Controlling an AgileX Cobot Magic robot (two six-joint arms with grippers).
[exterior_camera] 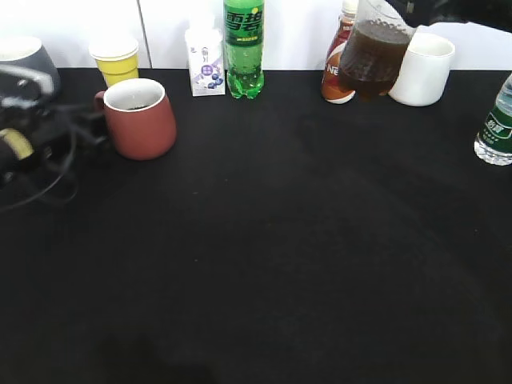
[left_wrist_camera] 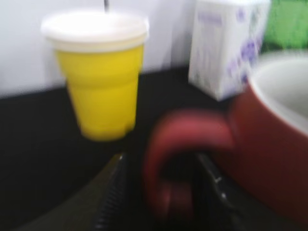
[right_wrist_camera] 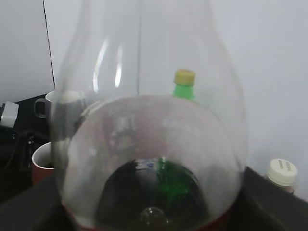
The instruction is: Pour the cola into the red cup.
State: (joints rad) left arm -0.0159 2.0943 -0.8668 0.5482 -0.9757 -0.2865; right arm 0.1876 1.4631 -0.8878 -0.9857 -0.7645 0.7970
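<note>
The red cup (exterior_camera: 142, 118) stands at the back left of the black table, with its loop handle (left_wrist_camera: 185, 144) pointing left. My left gripper (left_wrist_camera: 163, 190) straddles that handle, one finger on each side with a small gap, so it looks open. The view is blurred. In the exterior view the left gripper (exterior_camera: 84, 126) sits just left of the cup. The cola bottle (exterior_camera: 374, 52) hangs upright in the air at the back right, dark liquid in its lower part. It fills the right wrist view (right_wrist_camera: 149, 144). My right gripper holds it, with the fingers hidden.
Along the back stand a grey mug (exterior_camera: 28, 60), a yellow paper cup (exterior_camera: 117, 60), a white carton (exterior_camera: 206, 64), a green Sprite bottle (exterior_camera: 244, 48), a Nescafe bottle (exterior_camera: 336, 76) and a white mug (exterior_camera: 424, 68). A water bottle (exterior_camera: 496, 124) is at the right edge.
</note>
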